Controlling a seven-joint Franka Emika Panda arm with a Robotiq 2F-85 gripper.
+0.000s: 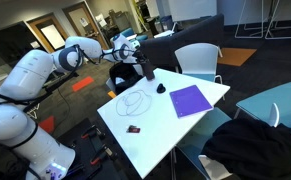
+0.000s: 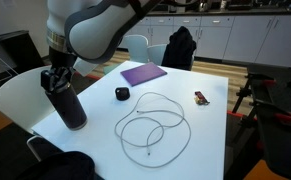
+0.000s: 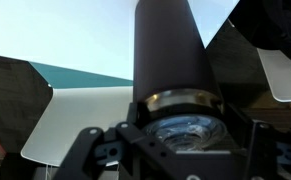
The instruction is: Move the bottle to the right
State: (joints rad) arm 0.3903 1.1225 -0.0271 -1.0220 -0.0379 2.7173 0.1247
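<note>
The bottle (image 2: pixel 72 108) is a tall dark matte cylinder. It stands upright near the corner of the white table (image 2: pixel 200 130). My gripper (image 2: pixel 55 80) sits over its top and is shut on it. In an exterior view the bottle (image 1: pixel 148 71) shows at the far table edge under the gripper (image 1: pixel 140 62). In the wrist view the bottle (image 3: pixel 170 50) fills the middle, with a metal ring and a clear lid between the jaws (image 3: pixel 175 112).
On the table lie a looped white cable (image 2: pixel 153 125), a small dark lump (image 2: pixel 122 94), a purple notebook (image 2: pixel 143 73) and a tiny black-red item (image 2: pixel 201 98). Chairs (image 1: pixel 198 58) stand around it, one bearing a black jacket (image 2: pixel 180 45).
</note>
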